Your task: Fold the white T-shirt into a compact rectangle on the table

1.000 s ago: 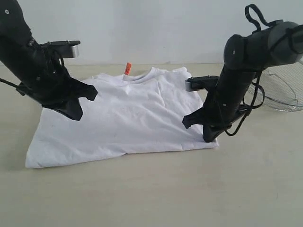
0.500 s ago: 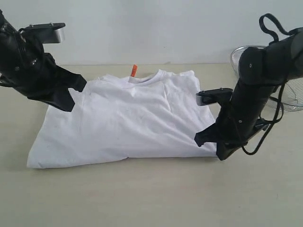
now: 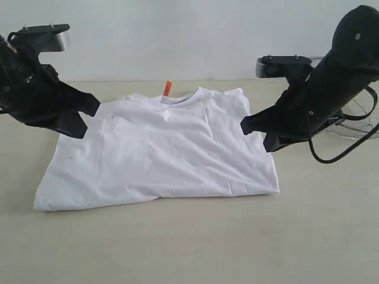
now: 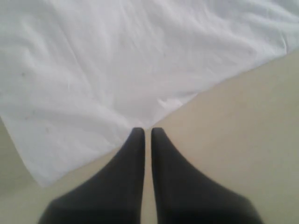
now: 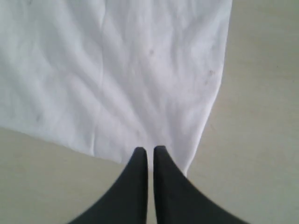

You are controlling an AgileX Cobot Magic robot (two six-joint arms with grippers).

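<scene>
White T-shirt [image 3: 160,151] lies flat on the bench [image 3: 189,248], roughly mid-scene. Collar is twd the far side, w/ orange neck tag [image 3: 168,88] sticking up at the neckline. Cloth is lightly wrinkled; near edge looks rounded, like a fold.

Left pincer [image 4: 146,131]: fingers pressed together, only a thin slit betw. them, nothing held. In exterior view it hangs above the shirt's far left corner, by the sleeve area, raised off the cloth. Its wrist view puts the tips over the spot where shirt edge meets bare bench.

Right pincer [image 5: 149,150]: also closed, tips nearly touching, empty. It hangs above the shirt's right side near the shoulder, not touching fabric. Its wrist view shows a shirt corner just beyond the tips.

Wire-mesh basket [image 3: 358,121] sits on the bench at far right, partly hidden behind the right arm.
</scene>
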